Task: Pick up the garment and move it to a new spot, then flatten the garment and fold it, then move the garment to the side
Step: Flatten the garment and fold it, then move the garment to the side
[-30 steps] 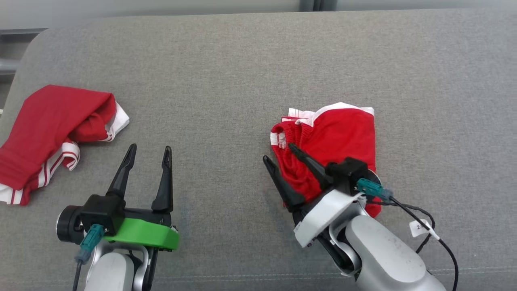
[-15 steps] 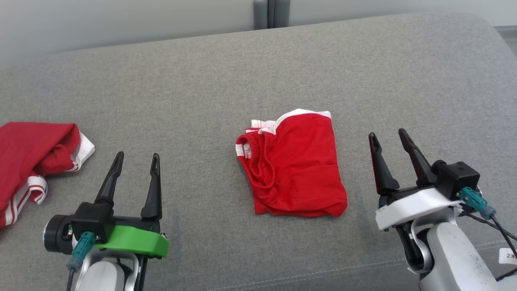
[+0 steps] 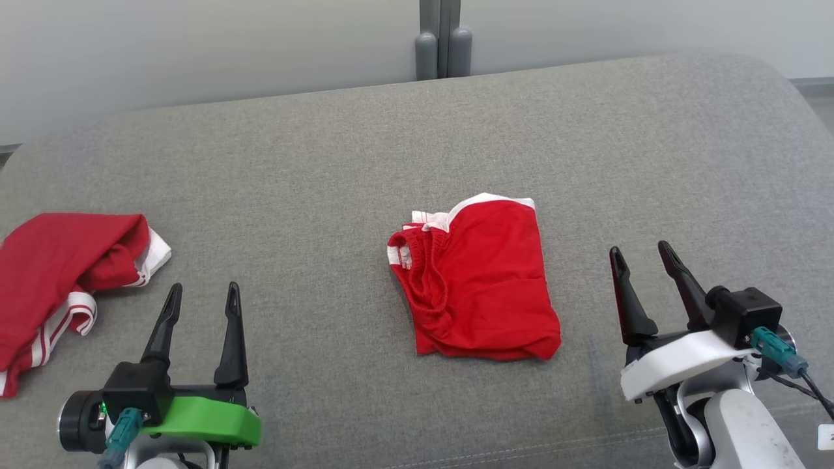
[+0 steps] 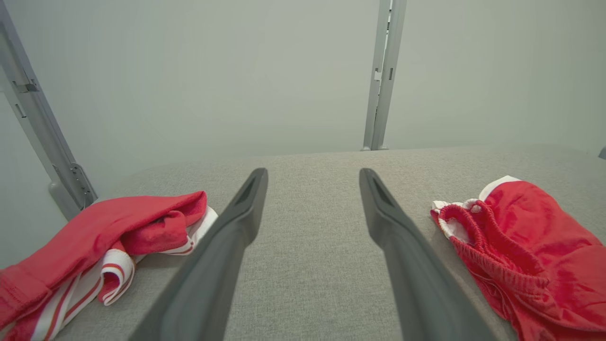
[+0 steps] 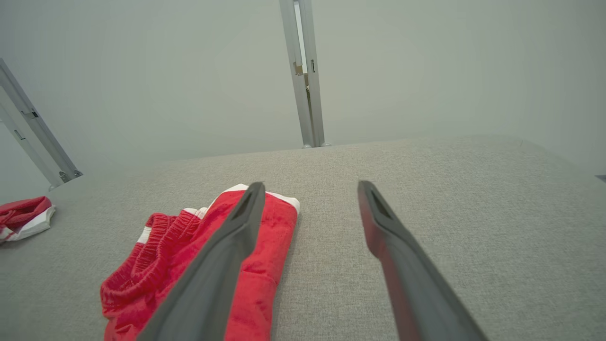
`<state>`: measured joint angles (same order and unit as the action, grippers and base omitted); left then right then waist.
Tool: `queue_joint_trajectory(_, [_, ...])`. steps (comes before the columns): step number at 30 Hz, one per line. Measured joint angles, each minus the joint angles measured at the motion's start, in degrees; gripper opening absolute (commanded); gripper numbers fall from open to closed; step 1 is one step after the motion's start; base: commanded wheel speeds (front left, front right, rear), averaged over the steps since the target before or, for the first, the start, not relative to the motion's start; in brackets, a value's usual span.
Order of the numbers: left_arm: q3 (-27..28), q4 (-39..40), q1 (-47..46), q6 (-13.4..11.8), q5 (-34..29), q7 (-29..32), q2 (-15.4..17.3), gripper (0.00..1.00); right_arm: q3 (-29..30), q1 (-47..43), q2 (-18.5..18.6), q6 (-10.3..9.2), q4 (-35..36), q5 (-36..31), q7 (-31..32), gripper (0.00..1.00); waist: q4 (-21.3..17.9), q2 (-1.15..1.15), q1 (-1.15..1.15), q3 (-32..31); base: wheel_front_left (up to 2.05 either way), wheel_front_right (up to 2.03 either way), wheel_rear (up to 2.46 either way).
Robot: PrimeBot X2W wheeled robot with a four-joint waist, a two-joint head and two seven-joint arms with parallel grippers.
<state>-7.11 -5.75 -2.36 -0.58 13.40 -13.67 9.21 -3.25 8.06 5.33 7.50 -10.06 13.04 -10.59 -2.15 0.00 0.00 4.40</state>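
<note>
Red folded fabric shorts with white trim (image 3: pixel 479 286) lay left of the right hand (image 3: pixel 638 247), well right of the left hand (image 3: pixel 204 286); both gaped wide, empty. One-sided pinching could undo the fold.

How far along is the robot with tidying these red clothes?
Done: the middle garment lies folded on the grey cushion. In hand: nothing; the left gripper and right gripper are open, empty, clear of it. Left: probably shifting it aside; a crumpled garment sits at the left, unfolded.
</note>
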Motion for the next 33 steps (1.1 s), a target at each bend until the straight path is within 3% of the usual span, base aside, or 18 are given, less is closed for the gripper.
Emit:
queue_joint_trajectory(14, [-1.0,1.2,0.0,-0.4,0.1,0.5,0.4,1.00,-1.5,-0.7,0.7,0.00,-0.5,0.1,2.6,1.00,2.5,0.00,0.00,-0.2,0.00,0.00,0.00])
queue_joint_trajectory(29, [-2.7,-0.6,-3.1,0.3,0.5,-0.5,-1.0,1.00,-8.8,6.3,3.0,0.00,-21.2,1.5,5.4,1.00,9.1,0.00,0.00,4.0,0.00,0.00,0.00])
queue_joint_trajectory(31, [-2.7,-1.0,-3.2,0.3,0.6,-0.6,-1.1,1.00,-9.3,7.4,2.9,0.00,-23.9,2.0,5.2,0.36,9.9,0.00,0.00,4.6,0.00,0.00,0.00])
queue_joint_trajectory(32, [-2.7,-1.2,-3.3,0.3,0.6,-0.6,-1.1,1.00,-9.4,7.9,2.8,0.00,-24.9,2.1,4.7,0.00,10.2,0.00,0.00,4.9,0.00,0.00,0.00])
queue_joint_trajectory(33, [-2.7,-1.3,-3.4,0.3,0.6,-0.9,-1.2,1.00,-9.7,8.5,2.7,0.00,-25.8,2.5,4.7,0.00,10.5,0.00,0.00,5.1,0.00,0.00,0.00])
